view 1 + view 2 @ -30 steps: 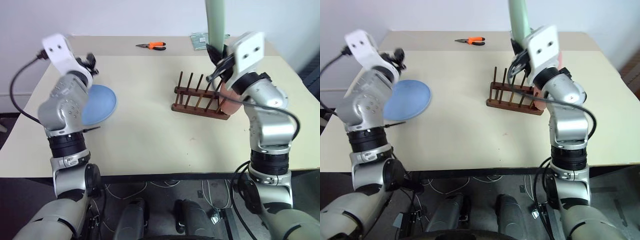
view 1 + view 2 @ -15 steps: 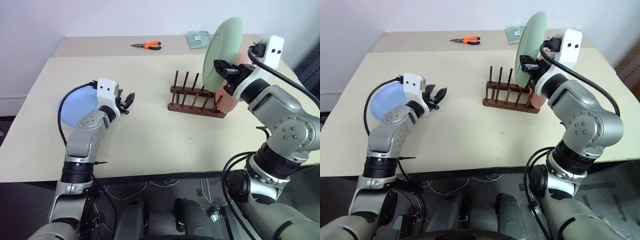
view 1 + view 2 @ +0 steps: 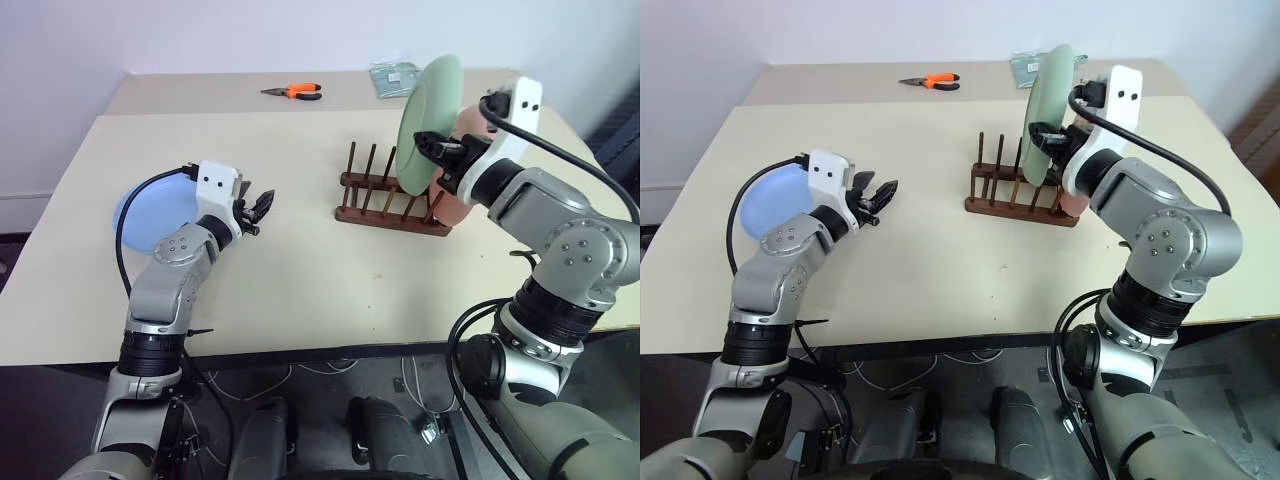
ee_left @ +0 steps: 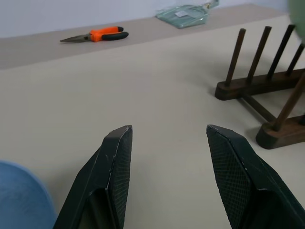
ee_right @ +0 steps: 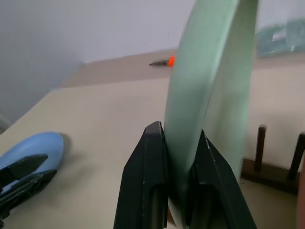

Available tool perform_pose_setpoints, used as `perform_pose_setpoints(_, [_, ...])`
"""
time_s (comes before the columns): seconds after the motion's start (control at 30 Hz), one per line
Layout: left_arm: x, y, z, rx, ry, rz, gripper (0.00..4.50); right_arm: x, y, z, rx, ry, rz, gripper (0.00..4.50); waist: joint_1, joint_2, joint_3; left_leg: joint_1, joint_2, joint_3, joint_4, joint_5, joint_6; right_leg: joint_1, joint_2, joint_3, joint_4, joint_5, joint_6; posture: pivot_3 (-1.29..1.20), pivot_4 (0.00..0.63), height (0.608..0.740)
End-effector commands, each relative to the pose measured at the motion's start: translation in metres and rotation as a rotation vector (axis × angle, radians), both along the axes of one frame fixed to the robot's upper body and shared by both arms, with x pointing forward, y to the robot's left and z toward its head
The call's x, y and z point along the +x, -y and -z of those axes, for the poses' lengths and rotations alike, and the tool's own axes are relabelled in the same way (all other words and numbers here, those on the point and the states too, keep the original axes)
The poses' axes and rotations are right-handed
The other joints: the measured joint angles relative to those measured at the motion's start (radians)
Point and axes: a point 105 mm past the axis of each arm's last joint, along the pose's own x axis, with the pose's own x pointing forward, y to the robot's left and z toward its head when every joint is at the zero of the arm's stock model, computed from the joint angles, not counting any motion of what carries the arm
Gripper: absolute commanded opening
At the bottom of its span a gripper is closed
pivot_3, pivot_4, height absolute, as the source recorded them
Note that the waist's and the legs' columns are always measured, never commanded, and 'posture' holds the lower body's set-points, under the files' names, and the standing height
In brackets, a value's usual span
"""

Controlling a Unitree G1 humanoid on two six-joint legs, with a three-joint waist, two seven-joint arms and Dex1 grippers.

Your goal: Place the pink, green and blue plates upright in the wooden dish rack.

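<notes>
A pale beige table [image 3: 300, 270] seen from above, with a robot arm reaching in from each near corner.

At the right, the right gripper [image 3: 432, 146] pinches the rim of the green plate [image 3: 428, 120] between its two black fingers, which are nearly closed on the plate's thin edge. The plate is held on edge, almost upright and leaning slightly, in the air just above the right end of the wooden dish rack [image 3: 390, 200]. In the right wrist view the fingers [image 5: 145, 186] clamp either side of the mint-green rim.

The wooden dish rack is dark reddish-brown, with thin upright pegs on base rails, and stands right of the table's centre. The pink plate [image 3: 462, 195] is at the rack's right end, standing on edge and mostly hidden behind the right arm; whether it sits between pegs or leans against the rack cannot be told.

At the left, the left gripper [image 3: 262, 207] hovers low over bare table, pointing right toward the rack and well apart from it. Its fingers [image 4: 114, 167] are spread about halfway and hold nothing.

The blue plate [image 3: 150, 212] lies flat on the table near the left edge, behind the left arm, partly covered by that arm and its black cable.

At the far side of the table lie orange-handled pliers [image 3: 295, 92], and to their right a small clear packet [image 3: 397, 78].
</notes>
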Motion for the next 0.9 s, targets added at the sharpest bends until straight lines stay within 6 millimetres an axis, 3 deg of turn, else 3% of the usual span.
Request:
perform_pose_setpoints(0.03, [-0.005, 0.004, -0.009, 0.007, 0.043, 0.014, 2.5, -0.003, -0.001, -0.019, 0.011, 0.066, -0.007, 0.0, 0.0, 0.0, 0.0, 0.0, 0.0, 0.0, 0.0, 0.0, 0.0, 0.0, 0.0, 0.0, 0.0, 0.0, 0.0, 0.0, 0.15, 0.74])
perform_pose_setpoints(0.23, [-0.007, 0.008, -0.007, 0.007, 0.039, 0.028, 2.5, -0.004, -0.003, -0.024, 0.02, 0.067, -0.016, 0.0, 0.0, 0.0, 0.0, 0.0, 0.0, 0.0, 0.0, 0.0, 0.0, 0.0, 0.0, 0.0, 0.0, 0.0, 0.0, 0.0, 0.15, 0.74])
perform_pose_setpoints(0.4, [-0.007, 0.009, -0.006, 0.011, 0.038, 0.038, 2.5, 0.002, -0.005, -0.011, -0.001, 0.017, -0.023, 0.0, -0.001, 0.0, 0.0, 0.0, 0.0, 0.0, 0.0, 0.0, 0.001, 0.0, 0.0, 0.0, 0.0, 0.0, 0.0, 0.0, 0.15, 0.74])
perform_pose_setpoints(0.53, [-0.008, 0.012, -0.006, 0.02, 0.041, 0.054, 2.59, 0.01, -0.002, -0.01, -0.02, 0.025, -0.013, 1.64, -0.001, 0.0, 0.0, 0.0, 0.0, 0.0, 0.0, 0.0, 0.001, 0.0, 0.0, 0.0, 0.0, 0.0, 0.0, 0.0, 0.15, 0.74])
perform_pose_setpoints(0.63, [-0.01, 0.012, -0.006, -0.005, 0.032, 0.067, 2.59, 0.011, -0.002, -0.023, -0.072, 0.119, 0.004, 3.11, 0.0, 0.0, 0.0, 0.0, 0.0, 0.0, 0.0, 0.0, 0.001, 0.0, 0.0, 0.0, 0.0, 0.0, 0.0, 0.0, 0.15, 0.74])
perform_pose_setpoints(0.7, [-0.012, 0.012, -0.007, -0.024, 0.03, 0.073, 3.43, 0.009, -0.005, -0.035, -0.164, 0.221, 0.005, 4.14, 0.0, 0.0, 0.0, 0.0, 0.0, 0.0, 0.0, -0.001, 0.001, 0.0, 0.0, 0.0, -0.001, 0.0, 0.0, 0.0, 0.15, 0.74])
perform_pose_setpoints(0.73, [-0.011, 0.01, -0.009, -0.034, 0.037, 0.059, 3.73, 0.007, -0.006, -0.042, -0.223, 0.281, 0.013, 4.15, 0.0, 0.0, 0.0, 0.0, 0.0, 0.0, 0.0, -0.001, 0.001, 0.0, 0.0, 0.0, -0.001, 0.0, 0.0, 0.0, 0.15, 0.74])
perform_pose_setpoints(0.77, [-0.009, 0.005, -0.013, -0.052, 0.045, 0.021, 4.33, 0.006, -0.006, -0.049, -0.291, 0.344, 0.027, 4.15, 0.0, 0.0, 0.0, 0.0, 0.0, 0.0, 0.0, -0.001, 0.001, 0.0, 0.0, 0.0, -0.001, 0.0, 0.0, 0.0, 0.15, 0.74])
perform_pose_setpoints(0.83, [-0.002, -0.01, -0.019, -0.075, 0.057, -0.083, 4.43, 0.003, -0.007, -0.062, -0.411, 0.464, 0.047, 4.15, -0.001, 0.0, 0.0, 0.0, 0.0, 0.0, 0.001, -0.001, 0.001, 0.0, 0.0, 0.0, -0.001, 0.0, 0.0, 0.0, 0.15, 0.74])
perform_pose_setpoints(0.9, [0.009, -0.048, -0.032, -0.114, 0.09, -0.33, 4.43, -0.005, -0.013, -0.078, -0.537, 0.623, 0.04, 4.15, 0.0, 0.0, 0.001, 0.0, 0.0, 0.0, 0.001, -0.001, 0.001, 0.0, 0.001, 0.0, -0.001, 0.0, 0.0, 0.0, 0.15, 0.74])
